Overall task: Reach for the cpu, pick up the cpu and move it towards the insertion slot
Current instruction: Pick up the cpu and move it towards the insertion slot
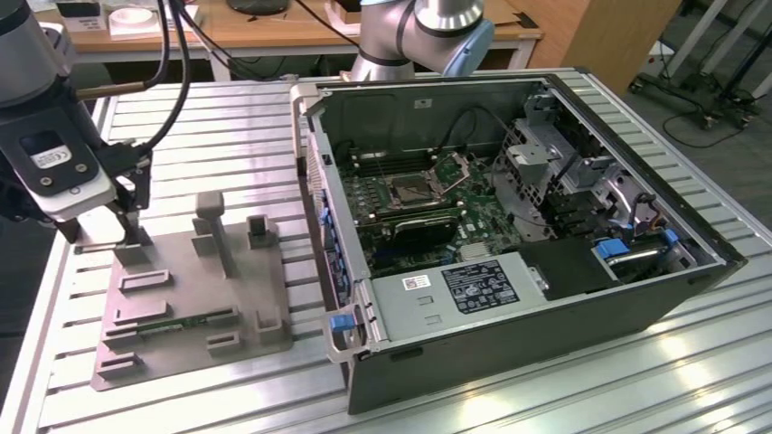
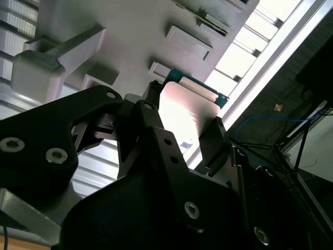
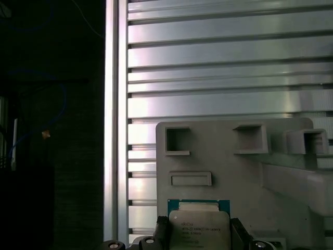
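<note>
The arm's black jaws are down at the far corner of the grey plastic fixture with upright blocks (image 1: 193, 298), on the exterior view's left. In both wrist views they are closed on the small flat square cpu with a silvery face (image 3: 200, 229) (image 2: 187, 112), one pressing each side. Whether the chip rests on the fixture, I cannot tell. The square silver-framed insertion slot (image 1: 417, 188) lies well apart to the exterior view's right, inside the open dark computer case (image 1: 675, 271) on the slatted metal surface (image 1: 181, 117).

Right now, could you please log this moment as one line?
claw: shut on cpu | cpu: at grey fixture | insertion slot: inside open computer case
</note>
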`<state>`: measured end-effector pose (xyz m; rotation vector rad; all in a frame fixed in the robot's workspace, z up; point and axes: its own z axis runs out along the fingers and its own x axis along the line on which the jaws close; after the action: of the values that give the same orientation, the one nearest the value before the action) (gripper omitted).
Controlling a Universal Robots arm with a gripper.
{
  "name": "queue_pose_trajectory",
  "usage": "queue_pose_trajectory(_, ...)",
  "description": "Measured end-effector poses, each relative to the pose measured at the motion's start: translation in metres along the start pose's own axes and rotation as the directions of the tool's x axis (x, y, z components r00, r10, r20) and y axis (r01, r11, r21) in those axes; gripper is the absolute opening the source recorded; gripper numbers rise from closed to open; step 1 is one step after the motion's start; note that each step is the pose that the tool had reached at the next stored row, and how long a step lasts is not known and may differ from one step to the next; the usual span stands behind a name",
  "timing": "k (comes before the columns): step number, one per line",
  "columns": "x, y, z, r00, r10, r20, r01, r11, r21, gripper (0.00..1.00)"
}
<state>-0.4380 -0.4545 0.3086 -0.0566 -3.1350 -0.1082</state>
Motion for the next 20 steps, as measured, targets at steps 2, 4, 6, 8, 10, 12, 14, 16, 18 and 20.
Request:
queue_pose_trajectory(2,0.0000,0.0000,-0.0007,1.0000,0.000,-0.0001,0.000,1.0000,0.0000,0.54)
queue_pose_trajectory(4,0.0000,0.0001,-0.0014,1.0000,0.000,-0.0001,0.000,1.0000,0.0001,0.54)
queue_pose_trajectory(6,0.0000,0.0001,-0.0020,1.0000,0.000,0.0000,0.000,1.0000,-0.0001,0.54)
queue_pose_trajectory(8,0.0000,0.0002,-0.0026,1.0000,0.000,0.0000,0.000,1.0000,-0.0001,0.54)
queue_pose_trajectory(10,0.0000,0.0002,-0.0031,1.0000,0.000,0.0000,0.000,1.0000,-0.0001,0.54)
queue_pose_trajectory(12,0.0000,0.0003,-0.0036,1.0000,0.000,0.0000,0.000,1.0000,-0.0001,0.54)
queue_pose_trajectory(14,0.0000,0.0003,-0.0042,1.0000,0.000,0.0000,0.000,1.0000,-0.0001,0.54)
queue_pose_trajectory(16,0.0000,0.0003,-0.0047,1.0000,0.000,0.0000,0.000,1.0000,-0.0001,0.54)
queue_pose_trajectory(18,0.0000,0.0004,-0.0054,1.0000,0.000,-0.0001,0.000,1.0000,-0.0001,0.54)
queue_pose_trajectory(20,0.0000,0.0005,-0.0065,1.0000,0.000,-0.0002,0.000,1.0000,0.0000,0.54)
